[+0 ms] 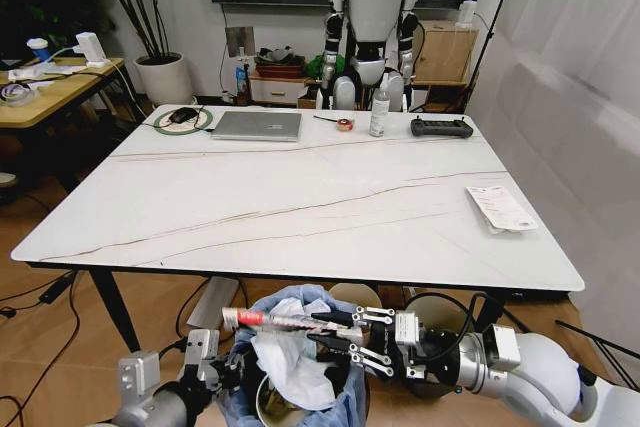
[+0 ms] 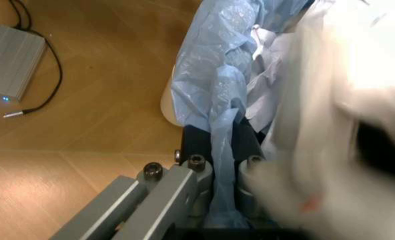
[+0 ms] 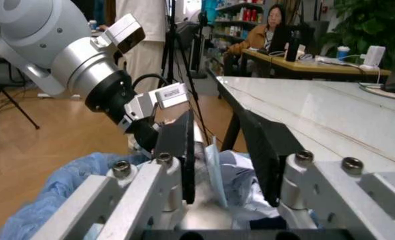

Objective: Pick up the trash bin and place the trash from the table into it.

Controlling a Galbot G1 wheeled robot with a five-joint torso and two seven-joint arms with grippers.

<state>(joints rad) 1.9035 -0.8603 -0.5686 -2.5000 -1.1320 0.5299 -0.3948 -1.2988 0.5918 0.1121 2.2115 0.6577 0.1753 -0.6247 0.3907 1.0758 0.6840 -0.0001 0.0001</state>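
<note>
My left pincer [image 1: 222,365] clamped the blue-bagged round bin's [image 1: 300,307] rim at nine o'clock; my right pincer [image 1: 330,332], open above, needed steadiness.

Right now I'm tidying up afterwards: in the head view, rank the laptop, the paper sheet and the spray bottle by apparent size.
1. silver laptop
2. paper sheet, though it lies nearer the camera, so the gap is unsure
3. spray bottle
</note>
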